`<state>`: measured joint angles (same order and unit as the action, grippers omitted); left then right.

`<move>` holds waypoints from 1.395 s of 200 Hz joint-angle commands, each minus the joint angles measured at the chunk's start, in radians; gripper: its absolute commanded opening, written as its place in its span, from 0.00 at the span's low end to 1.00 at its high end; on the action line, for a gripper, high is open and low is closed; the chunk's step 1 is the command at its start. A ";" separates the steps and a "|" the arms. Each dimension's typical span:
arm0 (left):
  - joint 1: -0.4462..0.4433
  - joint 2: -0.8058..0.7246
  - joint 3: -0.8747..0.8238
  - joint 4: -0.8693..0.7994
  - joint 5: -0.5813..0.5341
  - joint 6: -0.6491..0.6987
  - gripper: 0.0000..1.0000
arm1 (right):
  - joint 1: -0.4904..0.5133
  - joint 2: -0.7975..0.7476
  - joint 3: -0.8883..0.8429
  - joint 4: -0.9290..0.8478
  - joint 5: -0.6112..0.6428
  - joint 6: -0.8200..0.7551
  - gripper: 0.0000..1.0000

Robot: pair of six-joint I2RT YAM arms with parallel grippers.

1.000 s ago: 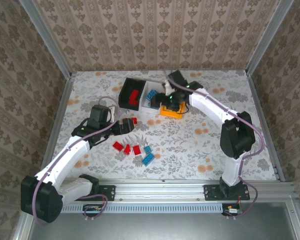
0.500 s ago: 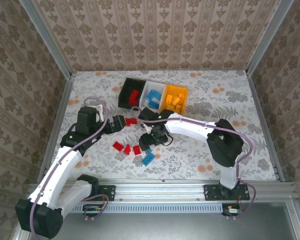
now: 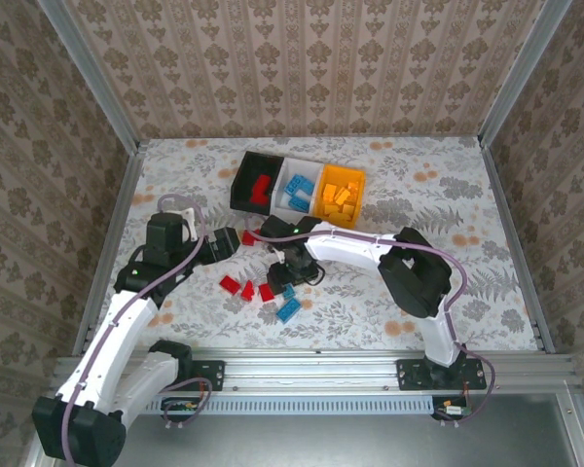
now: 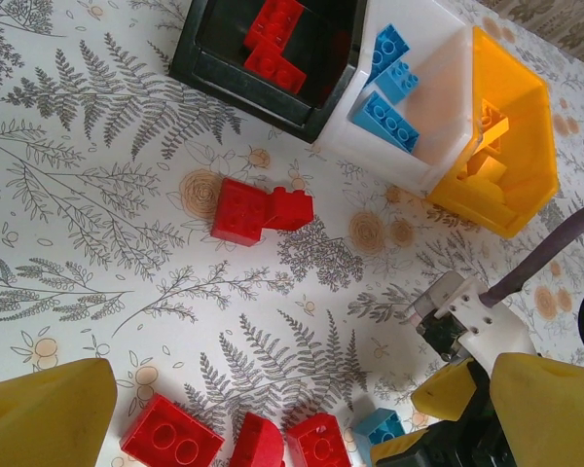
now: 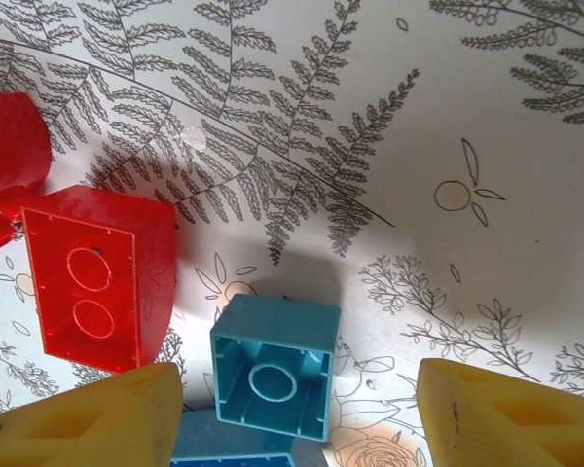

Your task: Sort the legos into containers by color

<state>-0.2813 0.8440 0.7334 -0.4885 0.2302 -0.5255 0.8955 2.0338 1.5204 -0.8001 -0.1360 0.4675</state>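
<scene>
Your right claw (image 5: 300, 418), at the orange bin (image 4: 530, 126) a second ago, now astride a blue brick (image 5: 274, 379), jaws partly open, gripping nothing, left claw (image 4: 292, 418) wide open, empty

A light-blue lego (image 5: 275, 377) is sitting between yellow fingers (image 5: 88, 418), a red lego (image 5: 97, 292) lying just outside them, grey ferns running across the white table (image 5: 419, 97).
</scene>
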 commanded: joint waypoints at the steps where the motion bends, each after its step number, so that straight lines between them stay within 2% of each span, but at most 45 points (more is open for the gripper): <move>1: 0.010 -0.006 -0.014 -0.002 0.020 -0.019 1.00 | 0.013 0.033 0.029 -0.014 0.017 0.014 0.63; 53: 0.025 -0.009 -0.027 0.001 0.033 -0.018 1.00 | 0.014 0.061 0.032 -0.019 0.025 0.023 0.53; 80: 0.031 -0.009 -0.031 0.005 0.037 -0.018 1.00 | 0.016 0.058 0.029 -0.019 0.038 0.027 0.42; 126: 0.036 -0.014 -0.036 0.006 0.043 -0.019 1.00 | -0.023 -0.016 0.049 -0.040 0.060 0.030 0.41; 161: 0.040 -0.016 -0.037 0.007 0.047 -0.016 1.00 | -0.131 -0.070 0.142 -0.047 -0.009 0.020 0.39; 201: 0.041 -0.017 -0.039 0.005 0.059 -0.013 1.00 | -0.279 -0.006 0.387 -0.053 -0.086 0.038 0.39; 257: 0.047 -0.002 -0.045 -0.005 0.070 -0.008 1.00 | -0.391 0.364 0.987 -0.256 -0.075 0.007 0.39; 279: 0.048 0.023 -0.046 -0.014 0.079 -0.014 1.00 | -0.410 0.475 1.136 -0.291 -0.049 0.001 0.39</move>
<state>-0.2447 0.8490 0.6960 -0.4870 0.2867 -0.5251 0.4992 2.3974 2.5343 -0.9546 -0.1947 0.4881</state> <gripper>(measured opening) 0.997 0.387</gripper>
